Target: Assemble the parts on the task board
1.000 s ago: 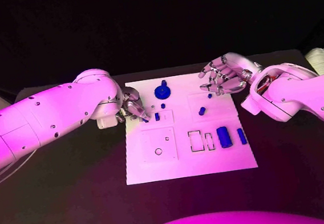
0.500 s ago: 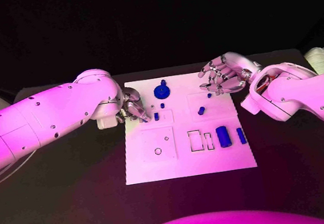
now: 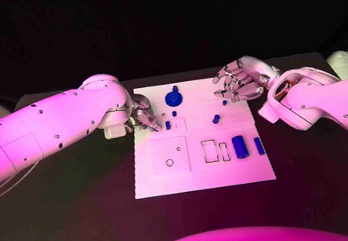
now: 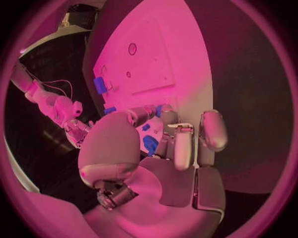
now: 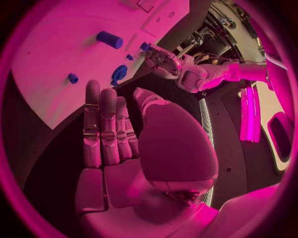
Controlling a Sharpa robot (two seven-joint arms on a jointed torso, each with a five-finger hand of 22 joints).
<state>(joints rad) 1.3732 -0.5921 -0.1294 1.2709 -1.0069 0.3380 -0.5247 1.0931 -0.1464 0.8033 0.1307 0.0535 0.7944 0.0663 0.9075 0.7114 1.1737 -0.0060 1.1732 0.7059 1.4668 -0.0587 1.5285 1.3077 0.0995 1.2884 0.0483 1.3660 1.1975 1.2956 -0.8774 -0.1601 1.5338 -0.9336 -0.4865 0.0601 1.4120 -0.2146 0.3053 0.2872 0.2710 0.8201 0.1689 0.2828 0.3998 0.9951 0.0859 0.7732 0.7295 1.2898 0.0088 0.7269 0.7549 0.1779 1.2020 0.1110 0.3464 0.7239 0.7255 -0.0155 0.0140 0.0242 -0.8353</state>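
The left hand [image 3: 142, 117] has its fingers [image 4: 184, 148] curled down at the task board's [image 3: 203, 179] left edge, beside a small blue peg [image 3: 168, 124]; whether they pinch a part I cannot tell. The right hand [image 3: 241, 82] hovers empty, fingers apart, off the far right corner, probably waiting. Two blue cylinders [image 3: 241, 146] lie near-right on the board, which rests on the tabletop [image 3: 76, 235].

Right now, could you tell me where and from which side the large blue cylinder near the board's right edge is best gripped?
Probably across the middle of the large blue cylinder, from above: it seems to lie on its side on the task board, its long flanks free. The open right hand is nearest.
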